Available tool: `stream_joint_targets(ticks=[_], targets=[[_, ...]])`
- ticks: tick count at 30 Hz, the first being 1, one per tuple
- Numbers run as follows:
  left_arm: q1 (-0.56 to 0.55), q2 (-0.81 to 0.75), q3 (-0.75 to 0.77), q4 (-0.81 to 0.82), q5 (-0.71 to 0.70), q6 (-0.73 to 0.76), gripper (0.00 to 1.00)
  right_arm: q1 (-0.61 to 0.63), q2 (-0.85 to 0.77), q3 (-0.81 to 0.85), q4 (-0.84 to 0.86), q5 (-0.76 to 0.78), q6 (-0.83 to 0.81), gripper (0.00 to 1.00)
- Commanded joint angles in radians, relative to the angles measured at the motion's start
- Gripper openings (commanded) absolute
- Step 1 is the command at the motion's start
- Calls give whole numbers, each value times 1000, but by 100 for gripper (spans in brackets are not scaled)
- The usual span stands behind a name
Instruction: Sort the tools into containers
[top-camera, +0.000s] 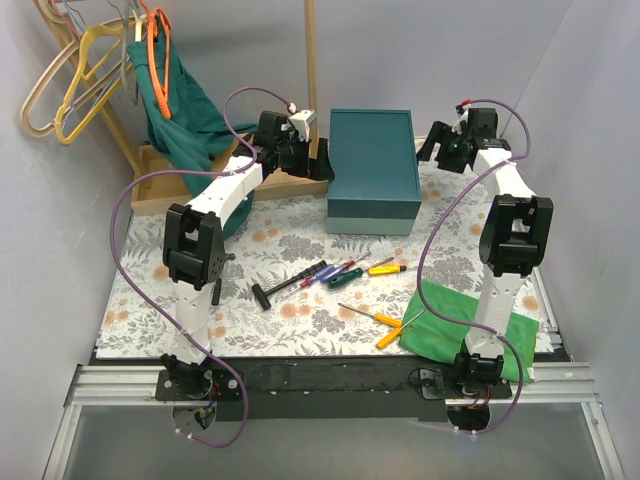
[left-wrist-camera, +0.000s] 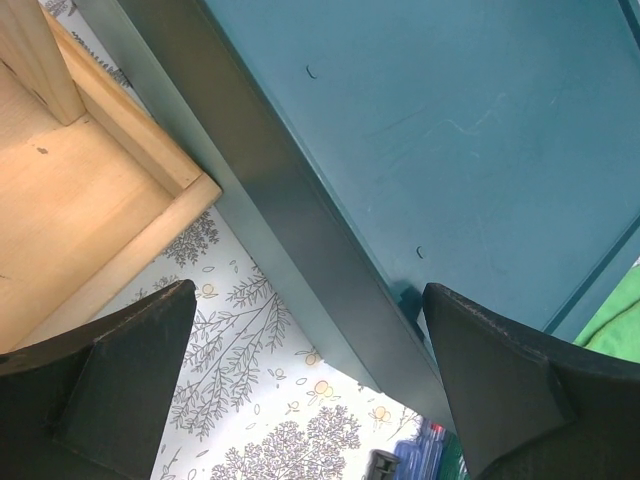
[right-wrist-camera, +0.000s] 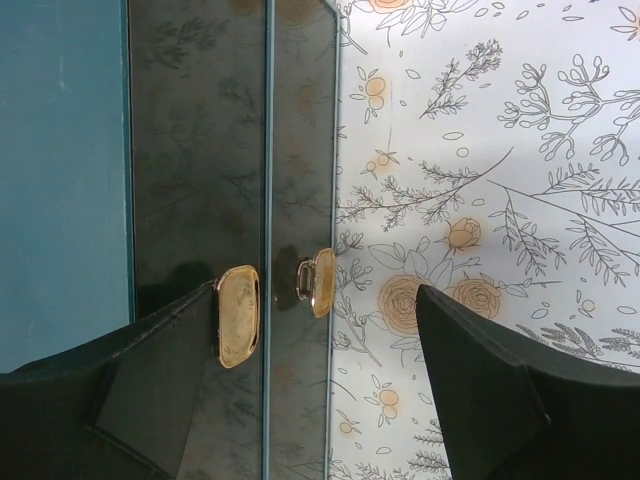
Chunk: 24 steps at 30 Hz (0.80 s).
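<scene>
The closed teal box (top-camera: 372, 165) stands at the back middle of the table. My left gripper (top-camera: 318, 160) is open and empty at the box's left side; in the left wrist view (left-wrist-camera: 310, 400) its jaws span the box's left edge. My right gripper (top-camera: 437, 150) is open and empty at the box's right side; in the right wrist view (right-wrist-camera: 320, 390) its jaws straddle the gold latch (right-wrist-camera: 237, 315). The tools lie in front of the box: a black hammer (top-camera: 275, 290), several screwdrivers (top-camera: 340, 272) and two yellow-handled ones (top-camera: 378, 318).
A wooden tray (top-camera: 160, 190) sits left of the box, also in the left wrist view (left-wrist-camera: 80, 200). A green cloth (top-camera: 450, 325) lies at the front right. A dark green garment and hangers (top-camera: 90, 70) hang at the back left.
</scene>
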Motion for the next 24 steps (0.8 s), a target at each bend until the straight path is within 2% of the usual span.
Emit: stream_joint_targets(ticks=[1, 4, 7, 14, 21, 24], targets=[[-1, -18, 2, -9, -32, 23, 98, 4, 13, -7, -134, 103, -61, 87], [-1, -15, 0, -17, -47, 32, 98, -22, 2, -5, -149, 224, -78, 86], [-1, -10, 0, -26, -61, 36, 98, -62, -13, -21, -157, 267, -93, 86], [2, 2, 0, -31, -55, 19, 98, -153, -59, -82, -149, 297, -142, 85], [2, 2, -4, -24, -47, -7, 98, -163, -107, -105, -133, 303, -178, 85], [4, -2, -4, -20, -58, -6, 98, -163, -119, -102, -131, 384, -185, 85]])
